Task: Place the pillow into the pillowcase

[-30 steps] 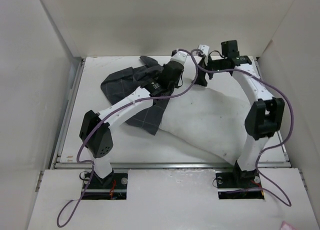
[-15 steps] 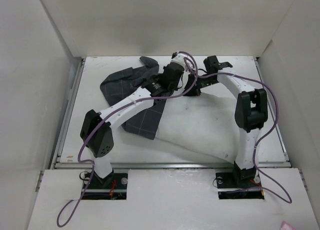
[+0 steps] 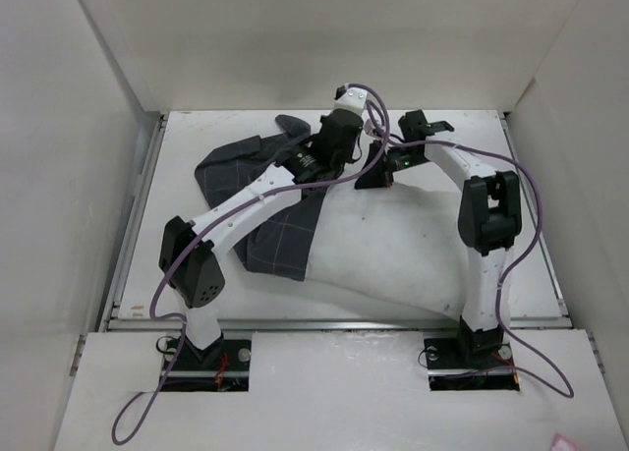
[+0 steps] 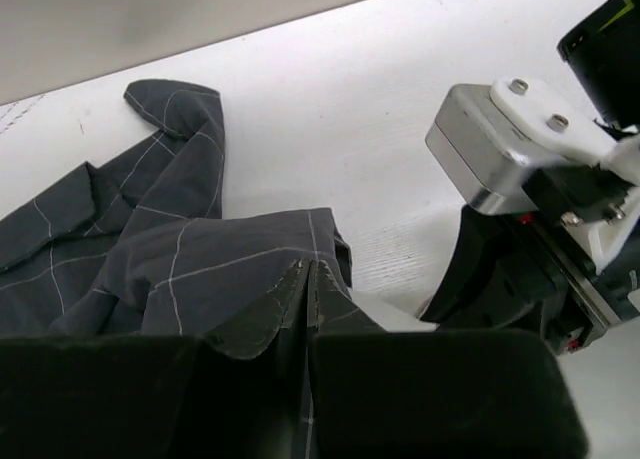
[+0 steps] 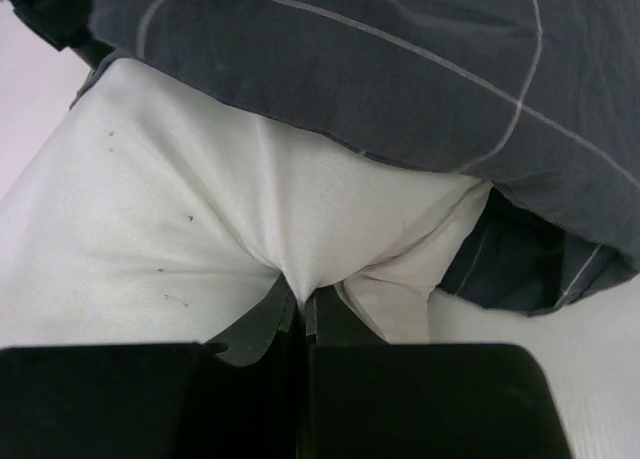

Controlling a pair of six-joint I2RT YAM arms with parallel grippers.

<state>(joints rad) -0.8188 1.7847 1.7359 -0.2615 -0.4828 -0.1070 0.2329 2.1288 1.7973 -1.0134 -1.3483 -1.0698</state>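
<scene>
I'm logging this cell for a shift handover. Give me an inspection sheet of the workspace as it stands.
Surface: white table, its middle covered by fabric.
Job's things: pillow lies mostly outside; pillowcase is rumpled and draped over the pillow's far left end.
Clutter: small pink item at the front right corner.
Grippers: left gripper shut on the pillowcase hem; right gripper shut on a pinch of the pillow.
Cables: purple cables loop loosely along both arms.
Surroundings: plain white walls on three sides.
</scene>
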